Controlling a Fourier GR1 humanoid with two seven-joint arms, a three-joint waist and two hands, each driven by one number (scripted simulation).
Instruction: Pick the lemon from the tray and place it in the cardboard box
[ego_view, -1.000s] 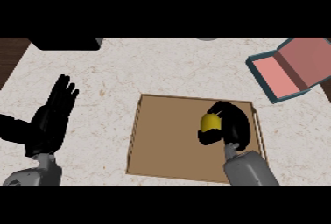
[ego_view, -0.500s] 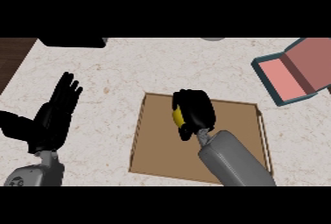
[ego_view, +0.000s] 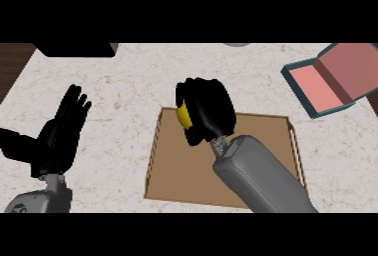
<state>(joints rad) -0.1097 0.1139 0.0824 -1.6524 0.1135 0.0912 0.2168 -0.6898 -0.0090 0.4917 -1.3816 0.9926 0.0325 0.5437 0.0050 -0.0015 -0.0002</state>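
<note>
1. Lemon (ego_view: 181, 116) sits in the curled fingers of the right hand (ego_view: 205, 111), centre frame, above the upper left corner of the tray (ego_view: 260, 125).
2. Box (ego_view: 341, 77) lies far off, upper right; the carry across bare counter (ego_view: 133, 80) is where a slip could happen, with little yellow showing.
3. Left hand (ego_view: 59, 135) rests at left, fingers straight.

I was working at a kitchen counter: a pale speckled stone worktop (ego_view: 148, 75) with dark wood past its left edge.
</note>
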